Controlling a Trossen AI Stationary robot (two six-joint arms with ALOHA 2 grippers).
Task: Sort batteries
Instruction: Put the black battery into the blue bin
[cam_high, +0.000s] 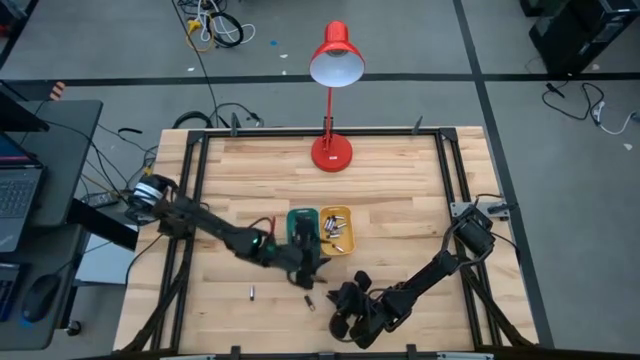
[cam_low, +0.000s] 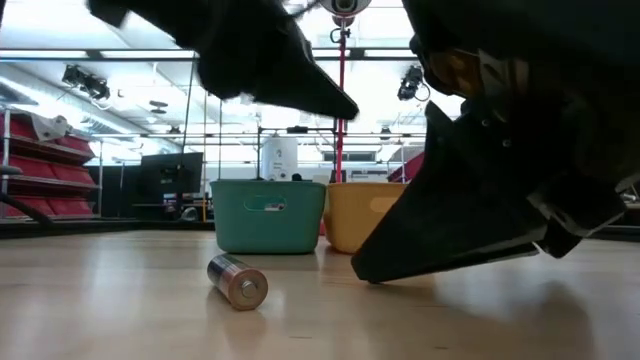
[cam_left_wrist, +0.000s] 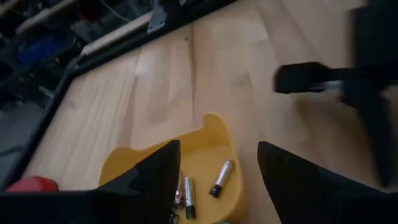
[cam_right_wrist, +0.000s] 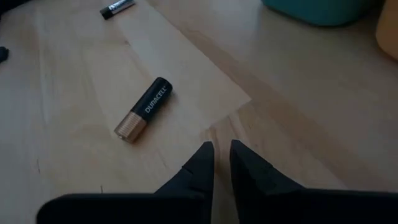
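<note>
Although several batteries (cam_left_wrist: 221, 178) are already seen lying in the yellow tray (cam_high: 336, 229), the sorting is judged to be only partly done. Three silvery cells can be counted in that tray through the left wrist view, while the contents of the green tray (cam_high: 301, 228) just beside it are hidden by the left arm and cannot be told.

Two batteries are left loose on the bench (cam_high: 400, 190). One dark cell with a copper end (cam_right_wrist: 143, 108) is found near the front edge, just ahead of the right gripper (cam_right_wrist: 221, 163), and another (cam_high: 252, 292) is seen farther off toward the left side, well apart from both trays.

The left gripper (cam_left_wrist: 217, 171) is held above the trays with its fingers spread apart and nothing between them, which suggests a cell may just have been let go there. The right gripper is held low over the bench with its fingers nearly together, only a narrow slit showing, and nothing is clamped in it.

By this reckoning, at least two pick-ups are left, the nearer cell being the likely one for the right arm.
</note>
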